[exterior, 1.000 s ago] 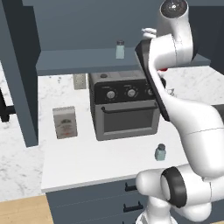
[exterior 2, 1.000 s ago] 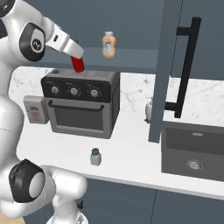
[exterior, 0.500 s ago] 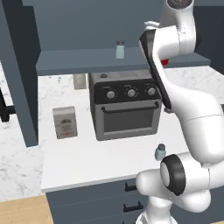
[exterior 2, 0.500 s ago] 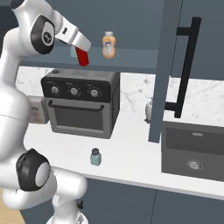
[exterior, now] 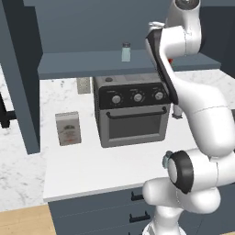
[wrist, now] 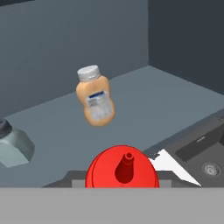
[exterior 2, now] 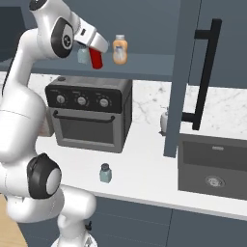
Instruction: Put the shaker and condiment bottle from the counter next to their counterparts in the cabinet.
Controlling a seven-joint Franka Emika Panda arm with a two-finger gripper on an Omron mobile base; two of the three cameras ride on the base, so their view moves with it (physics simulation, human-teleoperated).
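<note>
My gripper [exterior 2: 95, 50] is shut on the red condiment bottle [exterior 2: 97, 60], holding it at shelf height in front of the cabinet shelf [exterior 2: 144, 65]. In the hand view the red bottle [wrist: 123, 171] shows nozzle-first, short of the shelf [wrist: 144, 96]. The orange-amber bottle [exterior 2: 119, 49] [wrist: 95, 97] stands just right of it, the pale shaker [exterior 2: 83, 56] [wrist: 13, 145] [exterior: 125, 51] just left. The teal shaker [exterior 2: 105, 172] stands on the marble counter [exterior 2: 144, 166] near its front edge, in front of the oven.
A black toaster oven [exterior 2: 89, 113] [exterior: 133, 112] sits on the counter under the shelf. A small box [exterior: 68, 128] stands left of it, a small jar [exterior 2: 164, 123] to its right. A cabinet panel with a black handle [exterior 2: 205, 72] and a sink [exterior 2: 212, 166] lie at the right.
The arm has raised the red bottle and carried it rightward, from above the oven up to shelf level beside the orange bottle. The teal shaker has stayed put.
</note>
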